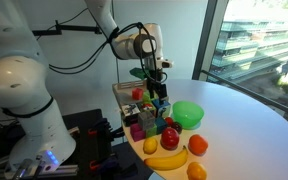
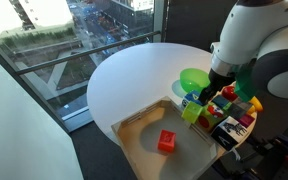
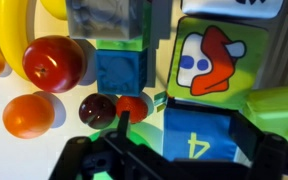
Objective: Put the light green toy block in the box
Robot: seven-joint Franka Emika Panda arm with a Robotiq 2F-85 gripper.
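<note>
At the upper right of the wrist view lies the light green toy block (image 3: 219,58) (its top face carries a red and white picture), just beside a blue block (image 3: 199,145) lower in the frame. Over this blue block the gripper (image 3: 182,128) hangs with its fingers wide apart, holding nothing. At the lower centre of an exterior view, the box (image 2: 134,152) contains a red block (image 2: 167,142).

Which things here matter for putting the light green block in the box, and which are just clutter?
Job:
- light green toy block
- box
- tool

Lying about:
- green bowl
- red block, already in the box
- banana
- red apple
- orange
- other toy blocks
</note>
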